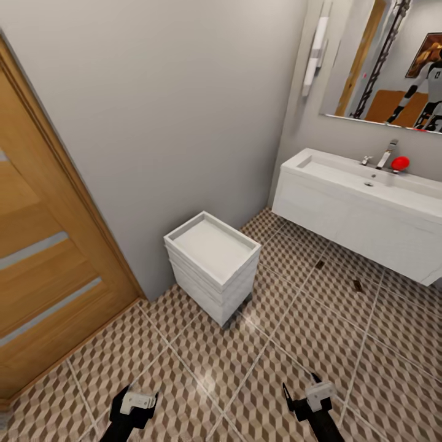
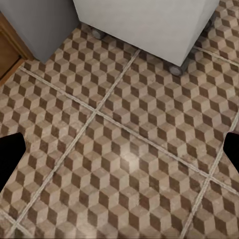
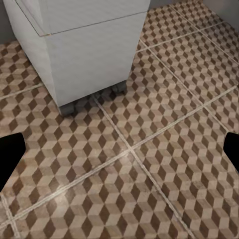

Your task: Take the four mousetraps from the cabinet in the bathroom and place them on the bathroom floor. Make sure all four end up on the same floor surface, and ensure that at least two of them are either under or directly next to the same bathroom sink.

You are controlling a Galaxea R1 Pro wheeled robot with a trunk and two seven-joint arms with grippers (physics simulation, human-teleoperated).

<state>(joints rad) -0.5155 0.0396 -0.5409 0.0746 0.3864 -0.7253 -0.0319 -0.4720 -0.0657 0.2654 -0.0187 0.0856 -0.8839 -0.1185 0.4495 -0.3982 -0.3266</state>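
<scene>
Although two small dark flat pieces (image 1: 320, 264) lie on the cube-patterned brown, beige and white tiled bathroom floor (image 1: 288, 344) just in front of the long white rectangular bathroom sink (image 1: 362, 178) on its white vanity, they are too small for us to say whether they are mousetraps; the second (image 1: 357, 285) sits a little further out. We judge such traps to be light, stiff little boards with springy wire, so we would pinch one across the bare wooden edges, away from the wire, and expect it to slide easily on glossy tile. An orange-brown cabinet comes into our views only in the mirror. Nearer us stands a white boxy wheeled unit with a tray-like top (image 1: 212, 264), against the grey wall beside the wooden door (image 1: 43, 264). Our left gripper (image 1: 134, 410) and right gripper (image 1: 305, 398) hang low over the tiles, fingers spread wide and holding nothing.
</scene>
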